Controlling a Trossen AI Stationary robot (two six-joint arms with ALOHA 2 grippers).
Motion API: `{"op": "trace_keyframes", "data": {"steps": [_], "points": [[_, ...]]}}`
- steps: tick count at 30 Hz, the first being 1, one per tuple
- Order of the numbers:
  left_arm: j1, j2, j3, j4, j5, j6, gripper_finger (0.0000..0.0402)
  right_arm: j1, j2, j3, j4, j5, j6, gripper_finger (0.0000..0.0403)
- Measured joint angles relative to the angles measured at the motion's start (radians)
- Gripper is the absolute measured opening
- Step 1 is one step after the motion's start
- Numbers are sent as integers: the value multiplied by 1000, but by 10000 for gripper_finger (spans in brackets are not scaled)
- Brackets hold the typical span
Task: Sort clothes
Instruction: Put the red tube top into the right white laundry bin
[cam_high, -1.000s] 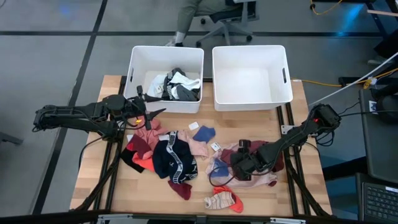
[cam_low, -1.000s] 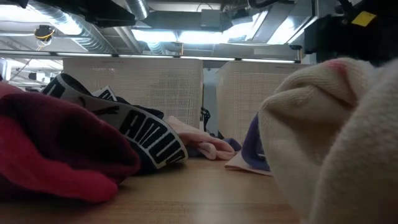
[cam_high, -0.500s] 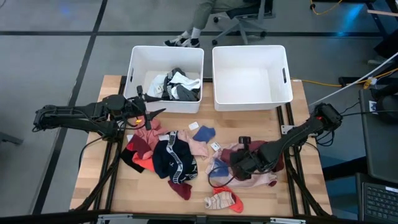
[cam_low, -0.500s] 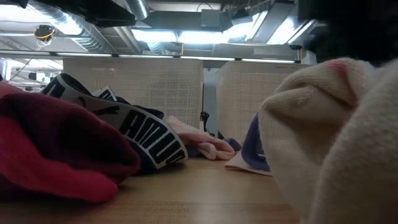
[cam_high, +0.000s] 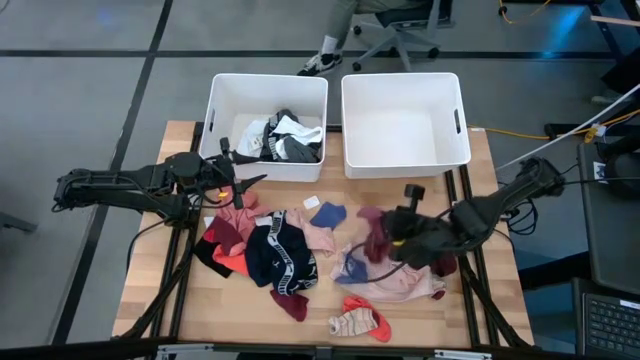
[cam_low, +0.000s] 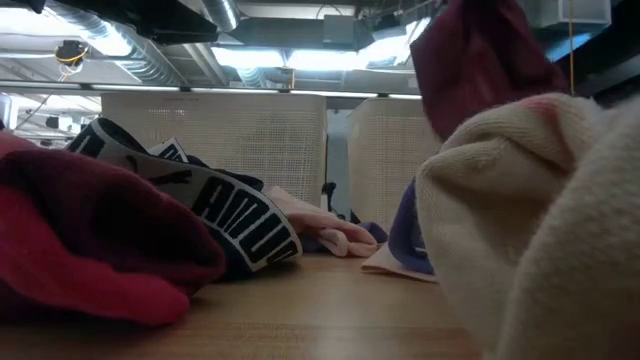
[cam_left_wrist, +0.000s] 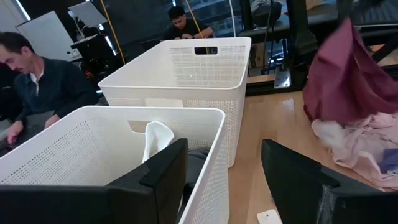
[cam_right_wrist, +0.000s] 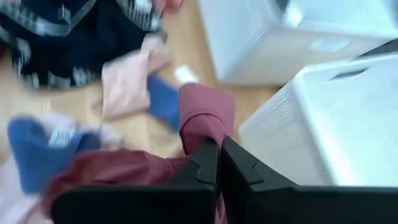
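The right end effector hangs above the wooden worktop, in front of the empty white plastic bin, its 2 fingers pressed together on a maroon fabric garment. The garment is lifted clear and droops from the pinch above a pale pink cloth. The left end effector waits with its fingers spread and holding nothing, at the front left corner of the second white plastic bin, which holds black and white clothes.

On the worktop, in front of that second bin, lies the main heap: a navy garment with a white lettered band, a red piece just beside it, a light pink piece and a small blue sock. A striped pink and orange sock lies near the worktop's front edge.

Beyond the bins, the left wrist view shows 2 people: 1 in dark clothing close by, 1 farther off.
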Motion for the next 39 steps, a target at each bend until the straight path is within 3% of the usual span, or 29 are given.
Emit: {"op": "trace_keyframes", "data": {"steps": [10, 17, 22, 26, 30, 39], "points": [[0, 0, 0, 2, 0, 0, 194, -35, -33, 208, 8, 226, -147, 11], [0, 0, 0, 1, 0, 0, 194, -184, -33, 357, 44, 258, -314, 11], [0, 0, 0, 1, 0, 0, 194, -337, -33, 461, 177, 287, -499, 11], [0, 0, 0, 1, 0, 0, 194, -475, -33, 527, 282, 288, -631, 11], [0, 0, 0, 1, 0, 0, 194, -621, -35, 548, 294, 285, -664, 11], [0, 0, 0, 0, 0, 0, 194, -882, -25, 461, 145, 44, -519, 11]]}}
